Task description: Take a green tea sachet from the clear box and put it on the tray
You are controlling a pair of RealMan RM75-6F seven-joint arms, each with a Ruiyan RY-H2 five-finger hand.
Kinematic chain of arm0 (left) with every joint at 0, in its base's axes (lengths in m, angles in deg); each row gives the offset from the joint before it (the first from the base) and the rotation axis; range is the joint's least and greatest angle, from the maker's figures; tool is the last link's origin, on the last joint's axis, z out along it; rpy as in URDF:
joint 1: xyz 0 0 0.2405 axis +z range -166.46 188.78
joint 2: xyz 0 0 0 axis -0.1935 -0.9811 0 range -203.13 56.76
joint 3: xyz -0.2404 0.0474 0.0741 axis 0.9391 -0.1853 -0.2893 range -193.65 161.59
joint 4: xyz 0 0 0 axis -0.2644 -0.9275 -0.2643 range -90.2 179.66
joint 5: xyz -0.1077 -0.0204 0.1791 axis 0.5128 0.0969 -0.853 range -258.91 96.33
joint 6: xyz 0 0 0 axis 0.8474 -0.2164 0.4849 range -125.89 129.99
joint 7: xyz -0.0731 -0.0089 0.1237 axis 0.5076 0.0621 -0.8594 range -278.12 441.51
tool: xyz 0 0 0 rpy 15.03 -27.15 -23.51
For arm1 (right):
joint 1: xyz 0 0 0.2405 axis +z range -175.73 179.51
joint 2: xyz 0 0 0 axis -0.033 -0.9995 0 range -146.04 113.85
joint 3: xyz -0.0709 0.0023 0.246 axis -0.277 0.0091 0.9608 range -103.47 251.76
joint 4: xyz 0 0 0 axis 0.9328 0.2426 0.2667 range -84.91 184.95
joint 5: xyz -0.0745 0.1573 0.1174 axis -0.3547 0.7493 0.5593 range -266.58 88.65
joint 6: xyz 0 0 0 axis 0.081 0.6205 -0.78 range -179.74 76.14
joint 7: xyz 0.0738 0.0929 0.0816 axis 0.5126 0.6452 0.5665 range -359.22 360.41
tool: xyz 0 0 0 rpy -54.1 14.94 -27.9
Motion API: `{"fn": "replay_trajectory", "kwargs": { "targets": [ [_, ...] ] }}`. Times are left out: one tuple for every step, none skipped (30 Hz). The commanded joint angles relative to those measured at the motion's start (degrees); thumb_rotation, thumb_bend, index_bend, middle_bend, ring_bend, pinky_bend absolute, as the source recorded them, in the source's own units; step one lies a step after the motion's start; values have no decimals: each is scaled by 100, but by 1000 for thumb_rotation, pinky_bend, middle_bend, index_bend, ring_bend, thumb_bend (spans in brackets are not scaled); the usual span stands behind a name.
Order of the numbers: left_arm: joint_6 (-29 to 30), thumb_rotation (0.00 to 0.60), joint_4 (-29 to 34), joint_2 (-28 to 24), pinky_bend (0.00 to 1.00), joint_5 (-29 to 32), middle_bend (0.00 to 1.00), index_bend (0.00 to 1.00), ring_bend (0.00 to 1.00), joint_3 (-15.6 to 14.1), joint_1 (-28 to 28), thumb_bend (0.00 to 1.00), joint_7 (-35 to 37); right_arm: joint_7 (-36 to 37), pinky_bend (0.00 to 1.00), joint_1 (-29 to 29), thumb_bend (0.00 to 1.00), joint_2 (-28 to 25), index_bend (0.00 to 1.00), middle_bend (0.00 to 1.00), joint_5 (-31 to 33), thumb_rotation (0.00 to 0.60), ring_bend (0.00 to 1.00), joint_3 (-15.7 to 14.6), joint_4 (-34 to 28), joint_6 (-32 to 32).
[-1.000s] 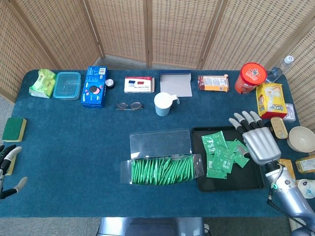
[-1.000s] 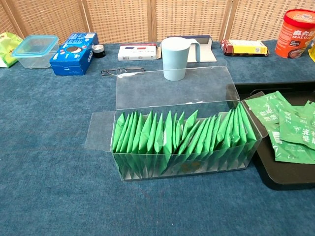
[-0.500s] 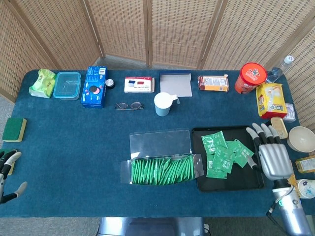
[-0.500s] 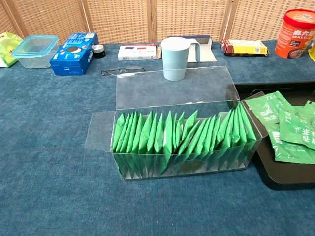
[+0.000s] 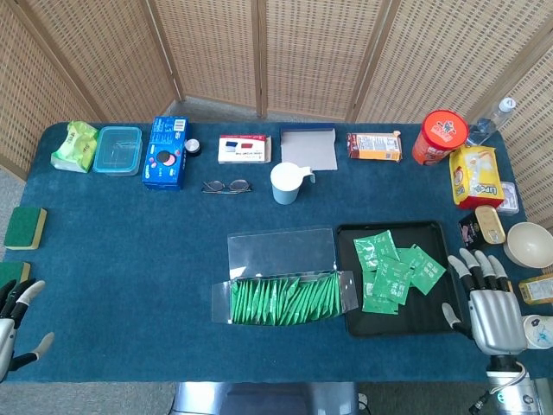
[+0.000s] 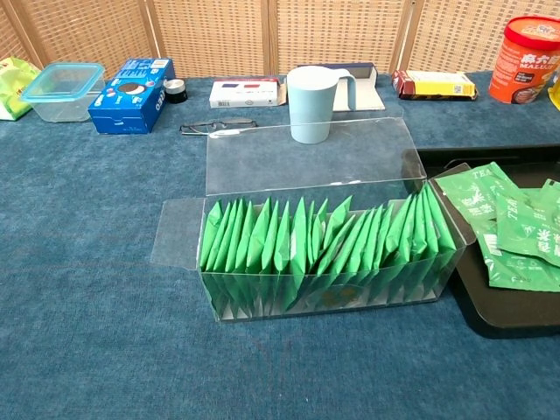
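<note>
The green tea sachets (image 6: 315, 241) stand packed on edge, thin foil-like packets leaning against one another, inside the clear box (image 6: 320, 293), a long see-through plastic carton with its lid (image 6: 306, 157) folded back flat and its end flaps splayed out. It sits near the front middle of the bench (image 5: 130, 242), which is covered in dark blue, carpet-like cloth. Just beside the box on its right lies the tray (image 5: 415, 320), black, shallow and rectangular, with several loose sachets (image 5: 389, 268) scattered flat on it; the chest view lets "TEA" be read on one of them.

The right hand (image 5: 490, 298) hovers off the tray's right edge, near the bench's front corner, its metal fingers (image 5: 475, 264) spread wide and holding nothing. The left hand (image 5: 15, 324) hangs at the far front-left edge, fingers apart and empty too, well away from the box.

Open blue cloth lies left of the box and in front of it. Behind stands a pale blue cup (image 6: 312, 103) with a handle, then a pair of glasses (image 5: 226, 185), a blue biscuit box (image 5: 166, 152) and a red tub (image 5: 443, 135) lettered "MALU…".
</note>
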Motion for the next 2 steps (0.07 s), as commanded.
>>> {"fn": "replay_trajectory", "kwargs": {
  "targets": [
    [3,600,100,-75,236,-58,117,124,37,15,-29,239,-55,39,32,-48,320,3,148,51,-53,600,13,10,13,19],
    [26,600,142,-106,236,-84,117,124,37,27,-32,239,-83,60,31,-71,320,8,148,51,-64,600,13,15,28,20]
  ]
}}
